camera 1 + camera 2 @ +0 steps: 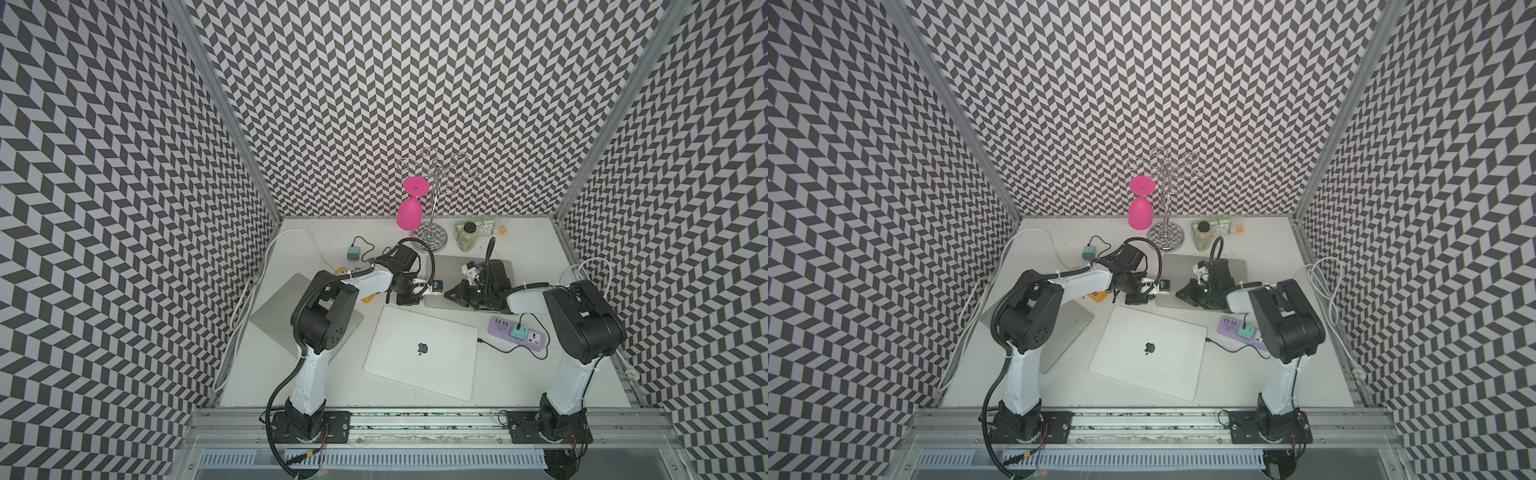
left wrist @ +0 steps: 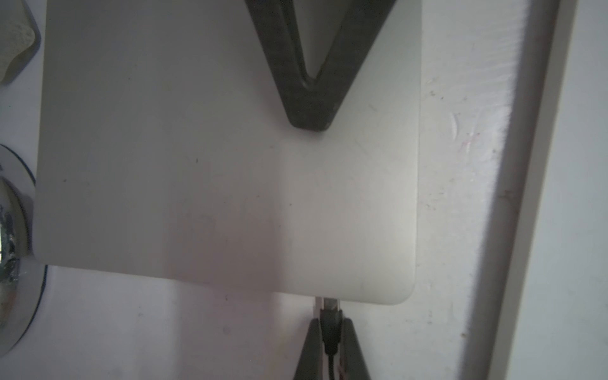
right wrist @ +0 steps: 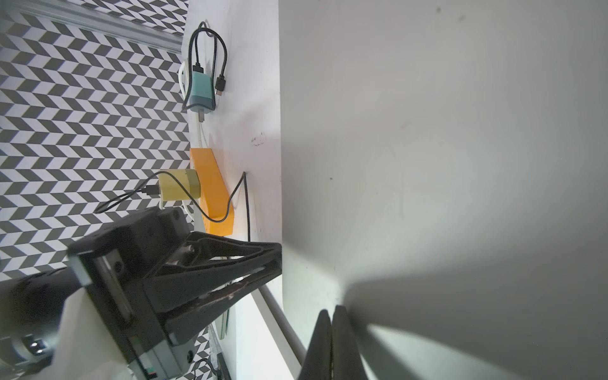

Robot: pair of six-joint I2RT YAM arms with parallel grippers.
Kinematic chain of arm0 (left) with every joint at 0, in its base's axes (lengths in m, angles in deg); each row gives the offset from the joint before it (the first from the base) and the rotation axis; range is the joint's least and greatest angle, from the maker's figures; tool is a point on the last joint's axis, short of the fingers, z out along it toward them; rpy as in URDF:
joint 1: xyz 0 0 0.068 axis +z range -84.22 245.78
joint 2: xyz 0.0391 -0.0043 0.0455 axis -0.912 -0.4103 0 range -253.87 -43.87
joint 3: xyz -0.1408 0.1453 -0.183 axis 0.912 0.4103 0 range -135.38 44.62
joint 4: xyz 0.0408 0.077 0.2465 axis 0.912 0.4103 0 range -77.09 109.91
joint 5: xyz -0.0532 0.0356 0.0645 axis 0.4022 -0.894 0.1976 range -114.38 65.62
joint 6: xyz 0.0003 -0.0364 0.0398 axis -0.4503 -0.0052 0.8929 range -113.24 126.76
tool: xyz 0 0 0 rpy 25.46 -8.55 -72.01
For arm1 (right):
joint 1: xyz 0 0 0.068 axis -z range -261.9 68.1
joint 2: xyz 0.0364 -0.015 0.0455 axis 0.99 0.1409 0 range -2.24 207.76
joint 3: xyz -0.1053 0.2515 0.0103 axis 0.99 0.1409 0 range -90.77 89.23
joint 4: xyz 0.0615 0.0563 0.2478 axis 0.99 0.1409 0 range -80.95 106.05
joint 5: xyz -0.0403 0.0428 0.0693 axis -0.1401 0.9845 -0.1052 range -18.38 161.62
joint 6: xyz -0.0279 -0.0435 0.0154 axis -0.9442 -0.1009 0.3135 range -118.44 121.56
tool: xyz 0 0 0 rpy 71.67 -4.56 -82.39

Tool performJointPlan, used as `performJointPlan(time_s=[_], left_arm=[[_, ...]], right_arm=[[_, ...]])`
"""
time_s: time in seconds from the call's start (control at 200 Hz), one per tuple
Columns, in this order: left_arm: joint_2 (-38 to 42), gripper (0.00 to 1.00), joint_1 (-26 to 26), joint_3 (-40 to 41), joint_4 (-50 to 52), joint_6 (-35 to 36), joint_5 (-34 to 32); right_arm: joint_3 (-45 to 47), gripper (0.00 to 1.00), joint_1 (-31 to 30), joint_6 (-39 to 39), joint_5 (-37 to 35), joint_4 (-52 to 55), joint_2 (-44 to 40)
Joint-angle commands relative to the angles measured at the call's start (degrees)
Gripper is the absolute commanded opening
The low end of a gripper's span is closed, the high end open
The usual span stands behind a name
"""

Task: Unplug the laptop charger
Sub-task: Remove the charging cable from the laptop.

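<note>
Nearest the rail, lower centre in both top views: closed logo laptop [image 1: 395, 357], with its own cable going to a teal adapter [image 1: 518, 331] in the purple strip [image 1: 537, 342]. As I read it, that's not the one being worked.

Mid-frame: left hand [image 2: 330, 324] pinches the black charger plug [image 2: 329, 314] at the edge of the rear laptop [image 2: 197, 164], near its corner, bottom centre of the left wrist view. A bit of metal tip shows between plug body and laptop edge, so I judge it partly out, not free. Right hand [image 2: 309, 115] is pressed together, tips on that lid. Touching or just above, can't tell.

Doing the step well:
- Pull straight back along the plug's axis, flat to the tabletop, no twist or lift.
- Brace the lid with the right hand so the laptop doesn't slide along.
- Grip sits on the plug body, not the cable, which is good.

The cable likely runs to the yellow-green adapter [image 3: 179, 189] in the orange strip [image 3: 214, 184], left of centre in the right wrist view.

Far edge, upper centre of the top views:
- Black-capped bottle [image 1: 467, 242] with pale contents, can't tell what.
- Green carton [image 1: 484, 226] behind it, contents not visible.
- Pink glass [image 1: 409, 214] hangs upside down on the wire rack [image 1: 429, 237], so nothing in it.
</note>
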Motion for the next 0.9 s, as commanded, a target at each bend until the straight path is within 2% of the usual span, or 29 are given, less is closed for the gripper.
performJointPlan(time_s=[0.0,0.08,0.421,0.601,0.751,0.896], left_arm=[[-1.2,0.00,0.2,-3.0,3.2,-1.9,-0.7],[-2.2,0.00,0.4,-4.1,4.9,-2.4,0.0],[2.0,0.00,0.7,-0.6,1.4,-2.6,0.7],[3.6,0.36,0.7,-0.1,-0.2,-3.0,1.6],[4.9,0.42,0.8,-0.4,-0.3,-3.3,1.8],[9.4,0.45,1.1,1.9,-3.1,-3.6,2.0]], right_arm=[[1.4,0.00,0.5,-0.4,-3.4,3.9,2.6],[1.2,0.00,0.5,-0.5,-3.2,3.9,2.6],[1.2,0.00,0.5,-0.7,-2.5,3.2,1.8],[0.4,0.00,0.5,-0.9,-1.7,3.0,1.1],[0.3,0.01,0.5,-0.9,-1.3,2.6,0.0],[0.5,0.01,0.4,-1.6,-2.0,2.3,-2.3]])
